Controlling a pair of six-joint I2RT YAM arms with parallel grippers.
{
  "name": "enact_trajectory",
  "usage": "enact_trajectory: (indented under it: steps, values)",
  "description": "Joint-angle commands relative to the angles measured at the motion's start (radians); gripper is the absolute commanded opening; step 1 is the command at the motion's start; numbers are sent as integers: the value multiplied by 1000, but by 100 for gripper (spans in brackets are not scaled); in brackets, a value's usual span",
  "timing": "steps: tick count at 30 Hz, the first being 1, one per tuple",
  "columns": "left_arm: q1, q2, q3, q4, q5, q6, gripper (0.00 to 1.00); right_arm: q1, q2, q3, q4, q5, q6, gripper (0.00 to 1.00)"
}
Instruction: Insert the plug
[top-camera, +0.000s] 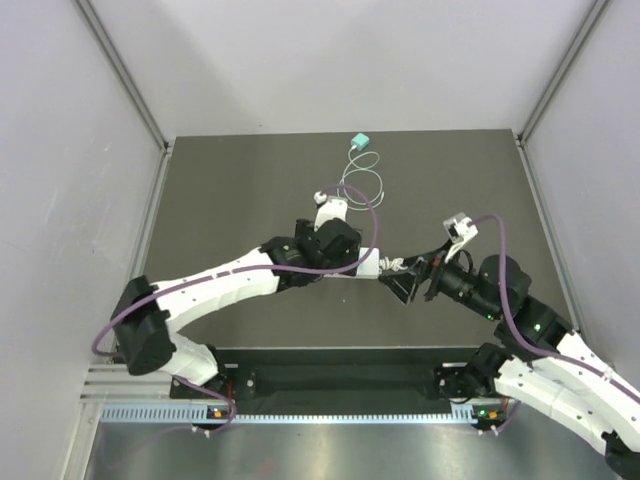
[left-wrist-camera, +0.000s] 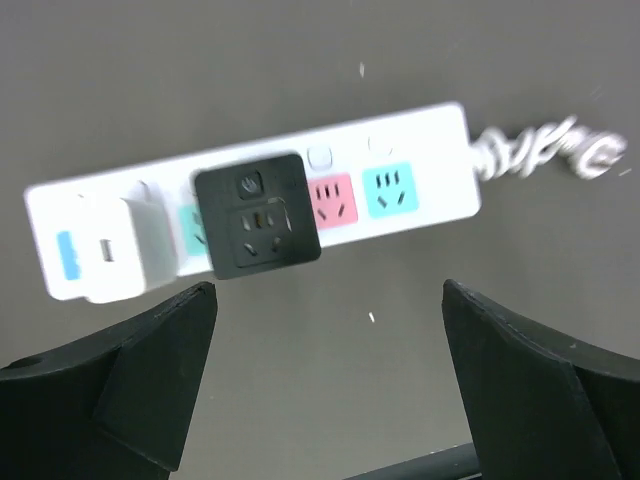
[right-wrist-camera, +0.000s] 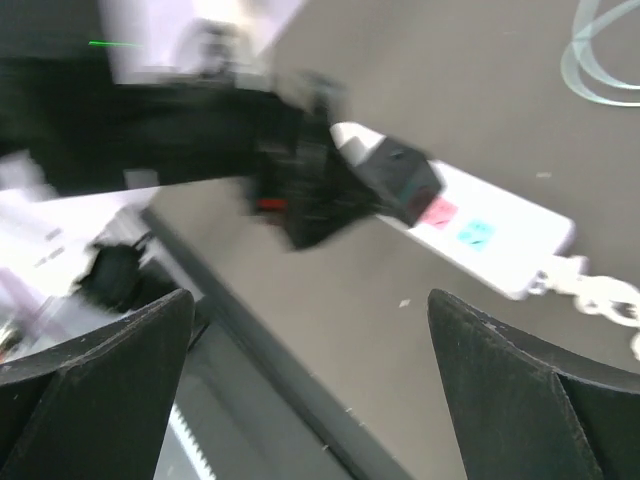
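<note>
**A:** What is hard to read here?

**B:** The right wrist view is smeared. In it the left arm (right-wrist-camera: 290, 180) is a dark blur across one end of the power strip (right-wrist-camera: 500, 235). From above, that same arm covers much of the strip. The left wrist view is soft too, and both wrist views cut the fingers off at the bottom edge.

**A:** And the plug?

**B:** The black adapter plug (left-wrist-camera: 257, 228) sits on the strip's face, between a white charger (left-wrist-camera: 125, 250) and a pink socket (left-wrist-camera: 332, 200). A teal socket (left-wrist-camera: 388, 190) lies past that. Its own body hides how deep its pins go.

**A:** The claws?

**B:** The left gripper (left-wrist-camera: 328, 300) hangs over the strip with its jaws spread wide and nothing between them. The right gripper (right-wrist-camera: 310, 295) is likewise spread and empty. It is high above the strip's knotted cord bundle (right-wrist-camera: 600, 295), and they do not touch.

**A:** Anything else about?

**B:** A small teal block (top-camera: 360, 140) lies at the far edge of the table (top-camera: 230, 190), well apart from the strip. A white cable (top-camera: 362, 185) loops from it toward the arms.
</note>
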Motion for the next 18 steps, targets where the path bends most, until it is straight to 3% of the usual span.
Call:
enact_trajectory:
  steps: [1,5,8,9,11,15,18]
  values:
    - [1,-123,60,-49,-66,58,98,-10,84,110,-9,185,12,100]
    - [32,-241,85,-40,-127,49,98,-53,318,231,13,275,-94,97]
    - [162,-343,28,76,148,197,98,-137,505,317,63,259,-82,79]
    - [180,-394,-26,110,184,213,98,-183,552,345,107,255,-68,67]
    - [237,-462,-94,155,256,204,98,-240,680,378,152,274,-23,55]
    - [325,-534,-168,155,353,172,98,-297,877,432,290,291,-2,54]
    - [337,-548,-170,62,334,239,93,-312,1027,495,419,176,-86,57]
